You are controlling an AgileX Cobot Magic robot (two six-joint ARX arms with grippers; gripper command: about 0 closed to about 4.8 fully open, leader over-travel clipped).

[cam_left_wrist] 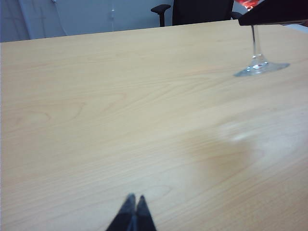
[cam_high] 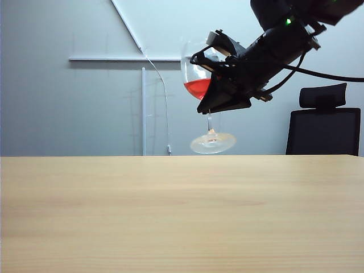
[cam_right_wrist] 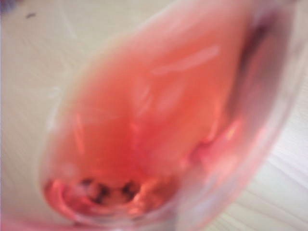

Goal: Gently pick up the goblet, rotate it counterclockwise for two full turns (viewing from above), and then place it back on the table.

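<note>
Exterior view shows your right gripper (cam_high: 211, 85) fingers clamping the tilted goblet (cam_high: 200, 79) above the tabletop (cam_high: 114, 216) far edge, left gripper (cam_left_wrist: 133, 204) fingers pressed together: more tilt risks spilling.

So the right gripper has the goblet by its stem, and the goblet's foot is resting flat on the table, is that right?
Not quite. The right gripper does hold the goblet by its stem, but the foot hangs tilted above the table, as the exterior view shows.
</note>
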